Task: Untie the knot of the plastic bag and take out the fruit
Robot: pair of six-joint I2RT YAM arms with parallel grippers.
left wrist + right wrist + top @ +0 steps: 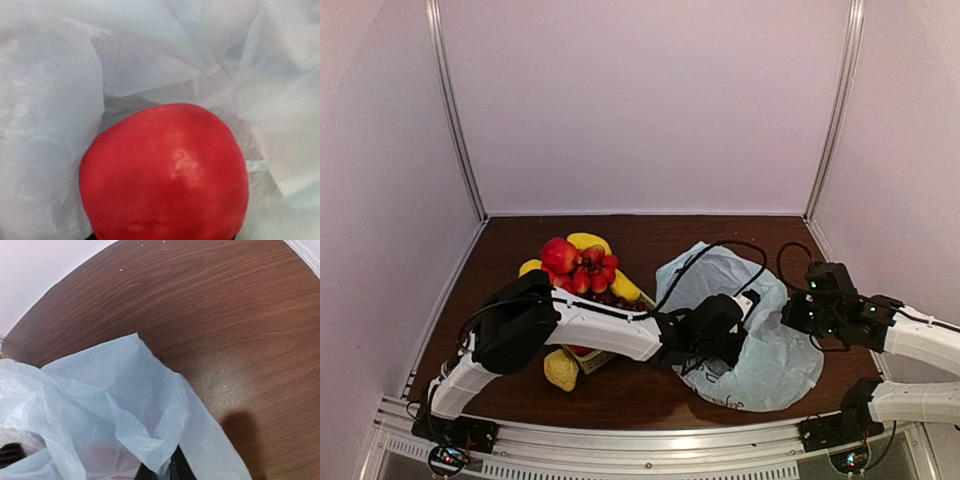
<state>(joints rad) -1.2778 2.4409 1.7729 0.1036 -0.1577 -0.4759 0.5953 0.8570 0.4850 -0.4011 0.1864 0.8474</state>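
Note:
The pale blue plastic bag (775,355) lies open and crumpled on the table right of centre. No knot shows. My left gripper (725,335) reaches into its mouth. In the left wrist view a smooth red apple (165,175) fills the space between the jaws, with bag film (50,100) all around; the fingers are almost hidden under it. My right gripper (800,312) is at the bag's right edge, shut on a fold of film (150,440), its tips (167,471) dark at the bottom. A red tint (100,455) shows through the film.
A basket (592,358) heaped with red and yellow fruit (578,265) stands left of the bag, under my left arm. A lumpy yellow lemon (560,370) lies in front of it. Black cables (720,250) loop over the bag. White walls enclose the table.

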